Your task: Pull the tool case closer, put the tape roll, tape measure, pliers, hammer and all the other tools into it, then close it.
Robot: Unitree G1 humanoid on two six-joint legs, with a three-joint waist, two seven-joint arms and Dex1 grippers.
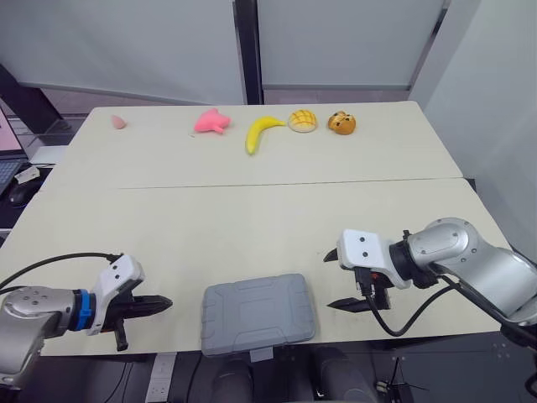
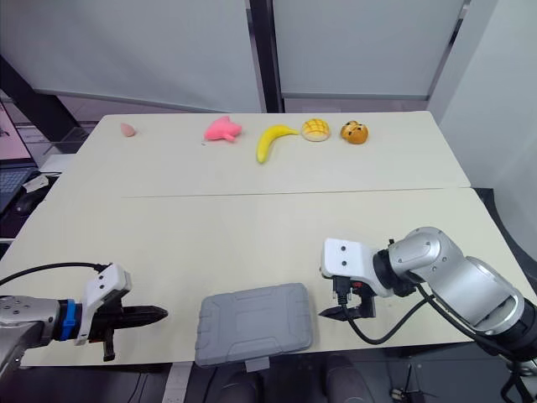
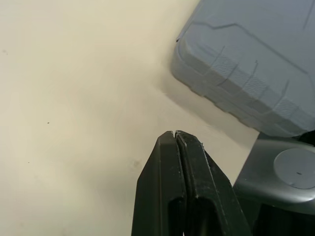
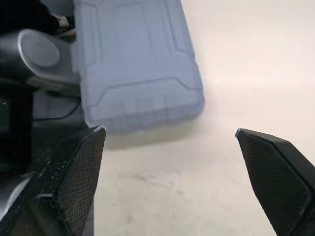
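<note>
Head view: closed tool case [image 1: 256, 315] on the table [image 1: 252, 210], between left pincer [image 1: 159, 305] and right pincer [image 1: 329, 280], touching neither.
Left wrist view: left pincer's fingers pressed together, near the case's corner.
Right wrist view: right pincer spread apart, empty, facing the case.
Progress: judged finished; case already shut.

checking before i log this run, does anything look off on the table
The grey tool case lies shut and slightly askew at the table's near edge, its latch tab hanging over. The far edge holds toy food, such as a banana, rather than tools.
</note>
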